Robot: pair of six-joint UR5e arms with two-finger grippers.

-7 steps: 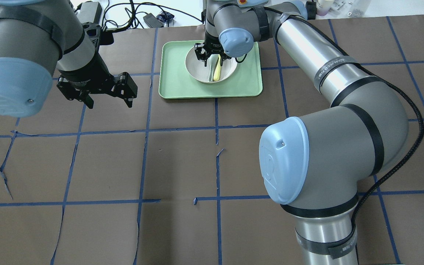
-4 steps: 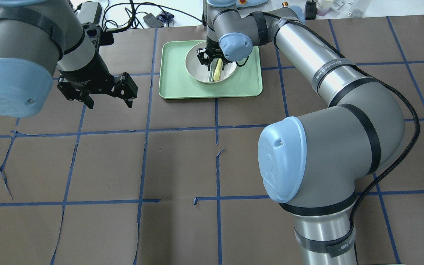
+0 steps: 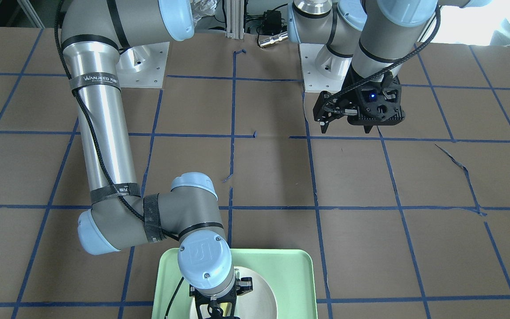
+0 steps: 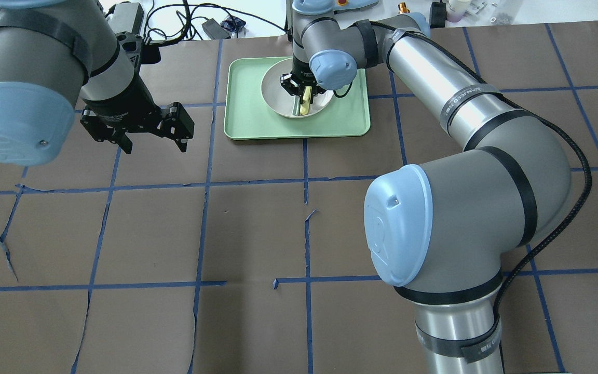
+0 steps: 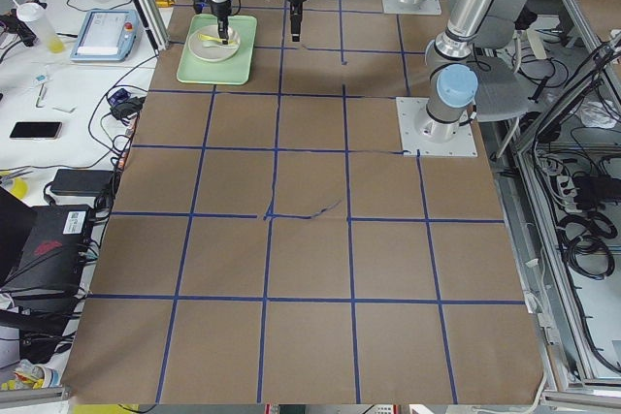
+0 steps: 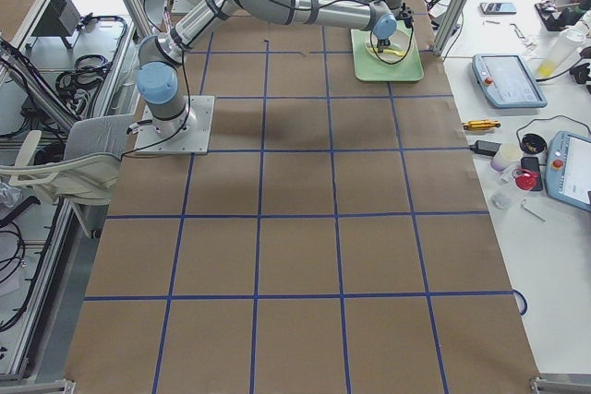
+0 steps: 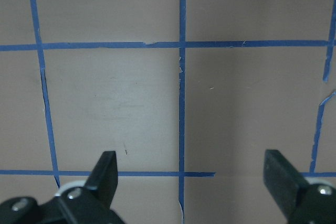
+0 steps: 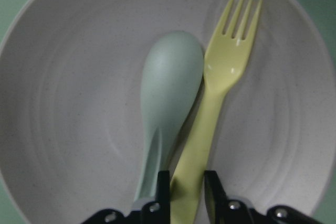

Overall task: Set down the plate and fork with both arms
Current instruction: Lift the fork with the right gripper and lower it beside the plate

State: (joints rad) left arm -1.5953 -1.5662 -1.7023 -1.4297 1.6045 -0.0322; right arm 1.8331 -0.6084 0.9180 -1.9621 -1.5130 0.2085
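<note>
The off-white plate (image 4: 277, 98) sits in the mint-green tray (image 4: 247, 122) at the far middle of the table. In it lie the yellow fork (image 4: 305, 106) and a pale grey-green spoon (image 4: 297, 107), side by side. My right gripper (image 4: 301, 89) is down in the plate. In the right wrist view its fingers (image 8: 212, 195) are part open around the fork's handle (image 8: 197, 161), with the spoon (image 8: 170, 93) just left of it and the plate (image 8: 68, 103) filling the view. My left gripper (image 4: 138, 134) is open and empty, hovering over bare table left of the tray; the left wrist view (image 7: 191, 182) shows only paper below.
The table is covered in brown paper with a blue tape grid, torn in places (image 4: 8, 254). Cables and small items lie past the far edge (image 4: 211, 23). The right arm's elbow (image 4: 465, 218) bulks over the near right.
My right gripper has come down into the plate and its fingers are closing around the fork's handle. The left arm has not moved.
</note>
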